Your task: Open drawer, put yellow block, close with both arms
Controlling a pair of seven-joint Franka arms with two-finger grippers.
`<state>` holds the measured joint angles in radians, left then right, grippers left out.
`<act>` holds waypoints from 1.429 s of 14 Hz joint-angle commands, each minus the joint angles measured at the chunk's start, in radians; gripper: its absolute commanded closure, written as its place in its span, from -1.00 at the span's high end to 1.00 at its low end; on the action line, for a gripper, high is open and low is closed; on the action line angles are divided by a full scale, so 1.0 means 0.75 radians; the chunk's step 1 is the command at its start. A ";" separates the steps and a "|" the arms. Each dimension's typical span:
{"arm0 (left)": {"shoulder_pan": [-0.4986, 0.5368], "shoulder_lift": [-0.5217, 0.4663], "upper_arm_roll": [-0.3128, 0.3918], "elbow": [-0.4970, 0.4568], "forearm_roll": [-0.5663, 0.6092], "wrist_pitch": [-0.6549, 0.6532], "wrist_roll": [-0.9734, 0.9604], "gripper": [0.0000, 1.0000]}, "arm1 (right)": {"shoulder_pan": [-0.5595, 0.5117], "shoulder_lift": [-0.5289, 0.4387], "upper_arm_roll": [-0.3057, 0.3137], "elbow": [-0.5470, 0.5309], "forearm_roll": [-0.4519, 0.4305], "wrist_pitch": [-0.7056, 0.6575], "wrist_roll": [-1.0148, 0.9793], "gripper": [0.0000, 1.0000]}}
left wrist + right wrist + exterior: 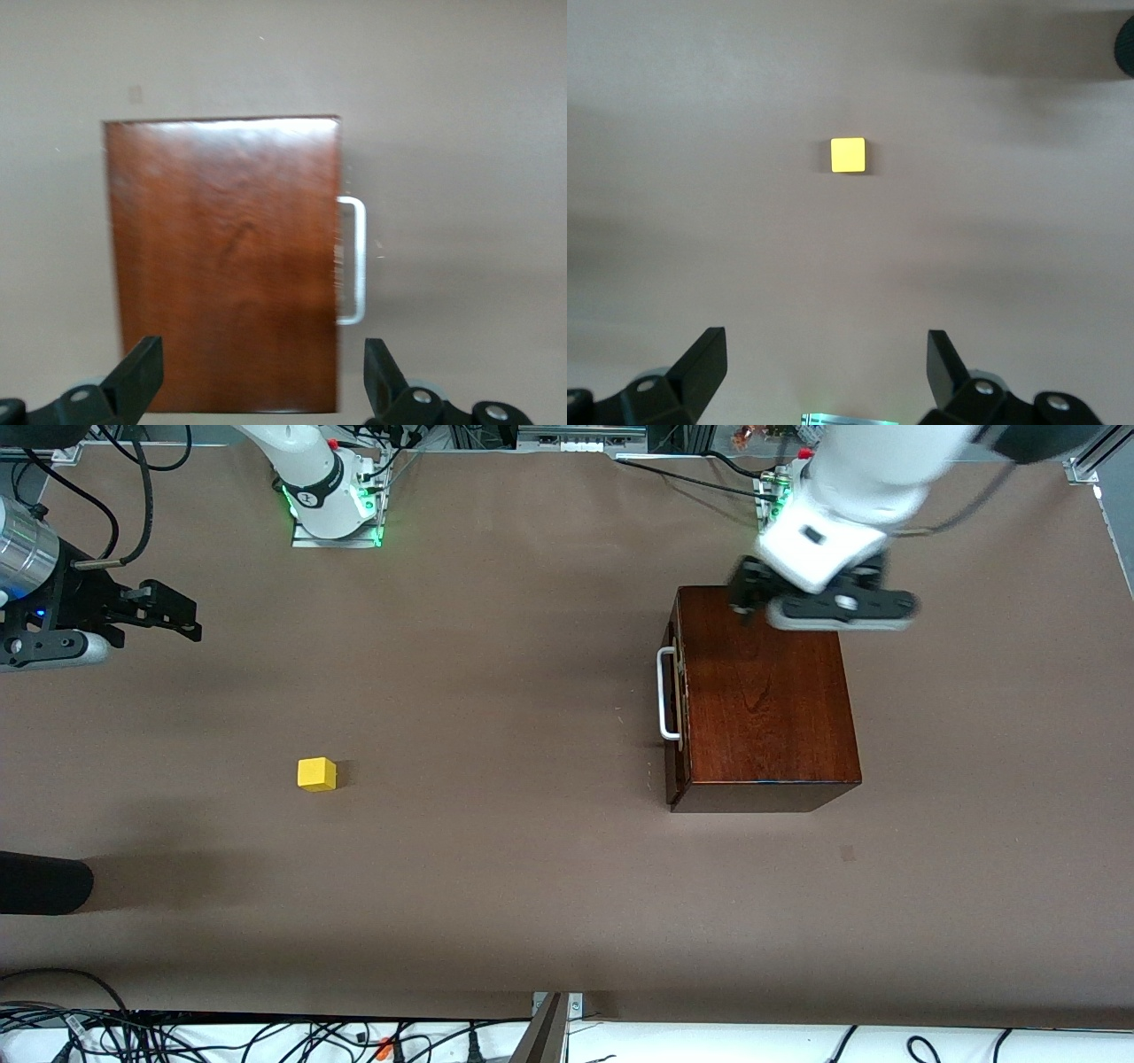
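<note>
Front view: I find the drawer (675, 695) fully shut in the box (762, 700), its white handle (666, 694) facing the right arm's end of the surface (496, 868). The block (316, 773) lies bare on the surface, well apart from the box, toward the right arm's end and a little nearer the camera than the handle. The left pincer (753, 598) hangs over the box top at the edge nearest the bases, empty as far as I can see. The right pincer (182, 615) is in the air at the right arm's end, over bare surface, with nothing in it.

Left wrist view: I see the box top and handle below, and both fingers (137, 376) spread wide with nothing between them. The handle is untouched.

Right wrist view: the block (849, 155) sits alone on the surface ahead of the camera. The fingers (700, 372) stand fully apart and hold nothing.

Assessment: I judge no step complete. The drawer is not yet opened, the block not yet picked, and the closing with both arms is left. The left pincer looks placed to work on the box and the right aimed at the block; I would take the handle first
</note>
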<state>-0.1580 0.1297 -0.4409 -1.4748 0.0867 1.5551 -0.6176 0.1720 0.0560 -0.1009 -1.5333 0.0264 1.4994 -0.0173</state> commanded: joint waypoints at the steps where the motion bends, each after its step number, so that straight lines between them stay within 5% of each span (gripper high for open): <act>1: -0.130 0.087 -0.069 0.003 0.095 0.052 -0.246 1.00 | -0.015 0.007 0.008 0.024 0.002 -0.013 -0.022 1.00; 5: -0.311 0.230 -0.069 0.003 0.232 0.125 -0.450 1.00 | -0.017 0.021 0.008 0.022 0.002 0.054 -0.022 1.00; 12: -0.321 0.434 -0.061 -0.048 0.402 0.264 -0.494 1.00 | -0.017 0.058 0.008 0.026 0.020 0.185 -0.020 1.00; 16: -0.297 0.428 -0.054 -0.269 0.524 0.424 -0.492 1.00 | -0.015 0.222 0.008 0.028 0.002 0.269 -0.024 1.00; 20: -0.286 0.455 -0.052 -0.324 0.594 0.469 -0.486 1.00 | -0.019 0.371 0.008 0.026 0.004 0.410 -0.026 1.00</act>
<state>-0.3855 0.4782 -0.4749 -1.6890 0.4871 1.8840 -0.9757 0.1716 0.2918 -0.1013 -1.5368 0.0270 1.7745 -0.0175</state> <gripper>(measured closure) 0.000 0.000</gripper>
